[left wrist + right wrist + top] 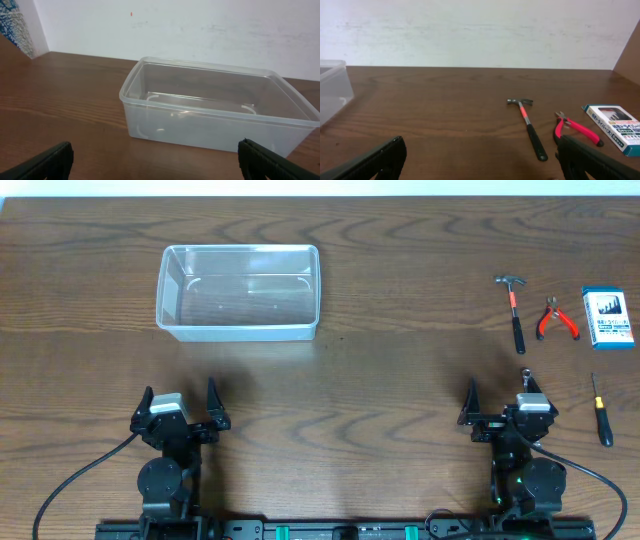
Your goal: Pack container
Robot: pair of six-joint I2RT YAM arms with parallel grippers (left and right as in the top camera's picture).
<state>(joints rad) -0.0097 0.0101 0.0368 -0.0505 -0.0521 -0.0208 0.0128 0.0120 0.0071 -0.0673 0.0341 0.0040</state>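
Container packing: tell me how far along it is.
Done: nothing, the container is empty. In hand: nothing, the left gripper and right gripper are both open and empty. Remaining: the hammer, pliers, blue-and-white box and screwdriver all lie outside it, far right.

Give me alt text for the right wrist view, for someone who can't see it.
A small hammer, red-handled pliers and a blue-and-white box lie on a wooden table, framed by the open right gripper. A corner of the clear container shows at far left.
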